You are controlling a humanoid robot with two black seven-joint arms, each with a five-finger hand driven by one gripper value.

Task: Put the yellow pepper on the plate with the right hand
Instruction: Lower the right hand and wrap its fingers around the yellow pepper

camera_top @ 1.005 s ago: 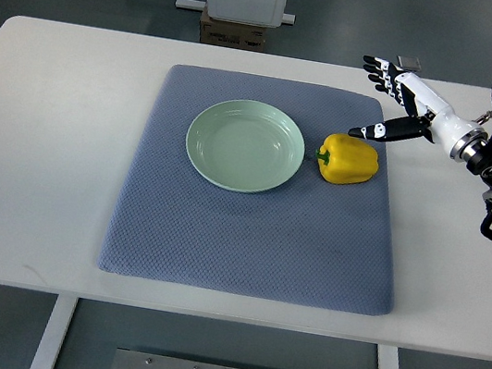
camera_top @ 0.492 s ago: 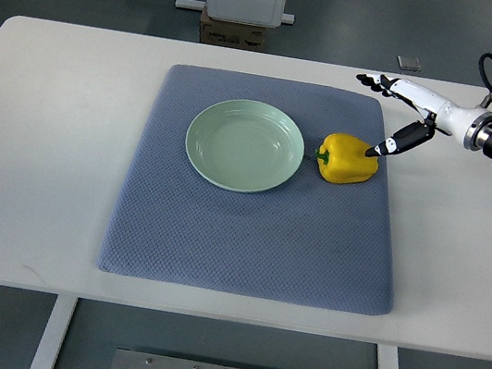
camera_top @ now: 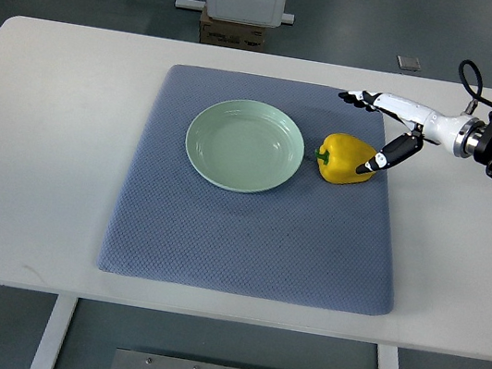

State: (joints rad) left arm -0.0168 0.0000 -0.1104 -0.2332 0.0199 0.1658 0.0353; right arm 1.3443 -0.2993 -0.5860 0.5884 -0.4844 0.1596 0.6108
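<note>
A glossy, lumpy yellow pepper (camera_top: 347, 159) lies on its side on a blue-grey mat (camera_top: 253, 233) of quilted, dimpled fabric, its short green stem pointing left toward a round, shallow, pale green plate (camera_top: 246, 145) with a smooth glazed face. Pepper and plate sit just beside each other without touching, both on the far half of the mat, which covers the middle of a plain white table (camera_top: 36, 151).

The right hand (camera_top: 389, 123) is at the pepper's right and far side. Its dark-tipped thumb angles down-left, its tip at the pepper's right flank, apparently touching it. The other fingers (camera_top: 358, 97) stretch out straight to the left, beyond the pepper's far edge and apart from it. The hand is spread, not closed around anything.

The slim white forearm runs in nearly level from the right edge, joined to a black wrist housing with a looped cable.
</note>
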